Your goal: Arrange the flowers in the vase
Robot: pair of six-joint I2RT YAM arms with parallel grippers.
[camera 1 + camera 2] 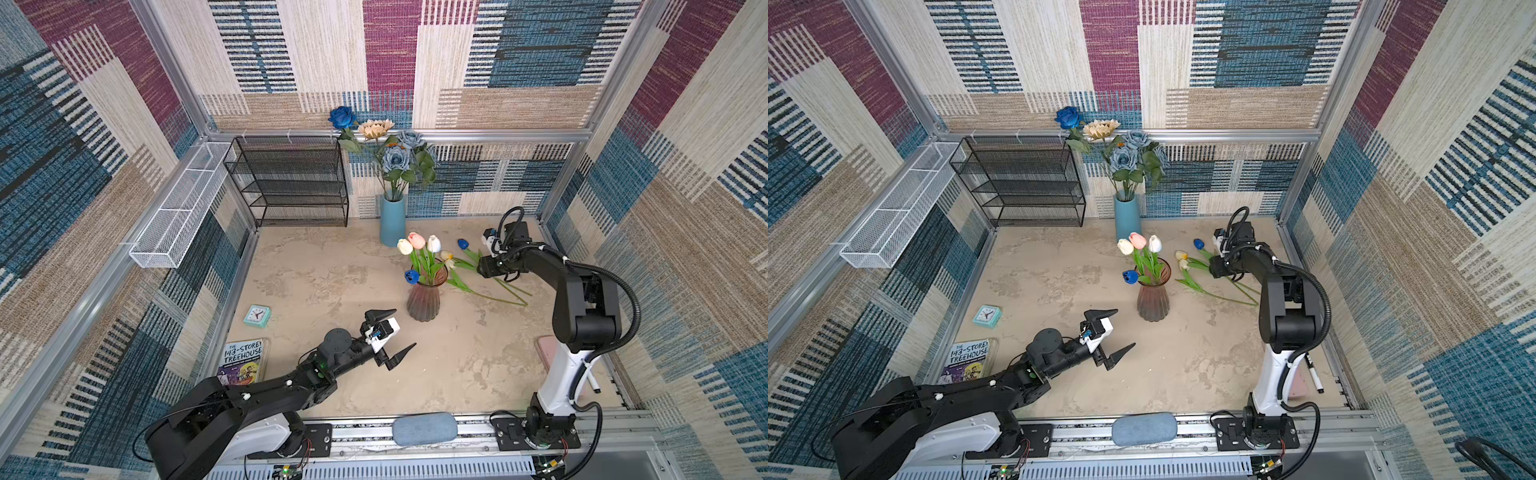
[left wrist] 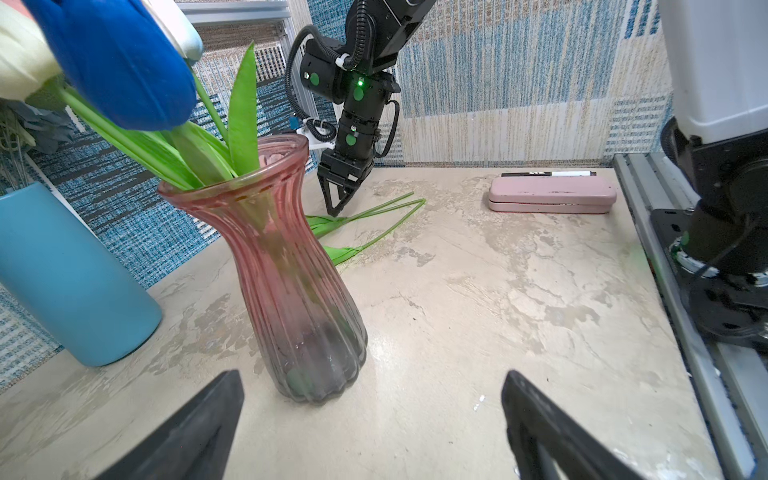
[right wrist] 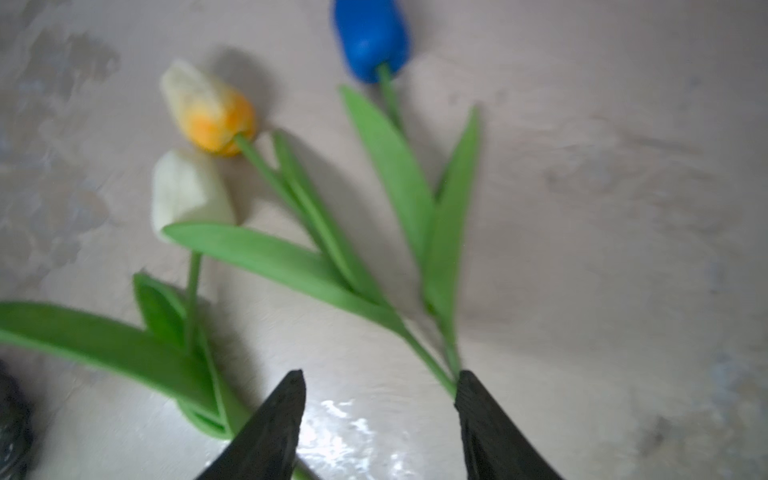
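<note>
A pink ribbed glass vase (image 1: 424, 299) (image 1: 1153, 299) (image 2: 286, 270) stands mid-table holding cream, pink, white and blue tulips (image 1: 417, 241). Three loose flowers lie to its right: a yellow tulip (image 3: 212, 116), a white tulip (image 3: 187, 195) and a blue tulip (image 3: 370, 41) (image 1: 463, 244). My right gripper (image 3: 380, 380) (image 2: 338, 203) points down over their stems, open, with bare table between its fingers; two stems touch one fingertip (image 3: 467, 386). My left gripper (image 1: 404, 328) (image 1: 1125, 328) (image 2: 372, 376) hovers wide open and empty, in front of the vase.
A blue vase (image 1: 392, 220) with roses and a sunflower stands at the back wall beside a black mesh shelf (image 1: 291, 183). A teal clock (image 1: 257, 316) and a book (image 1: 243, 359) lie at the left. A pink case (image 2: 552, 195) with a marker (image 2: 548, 173) lies near the right arm's base.
</note>
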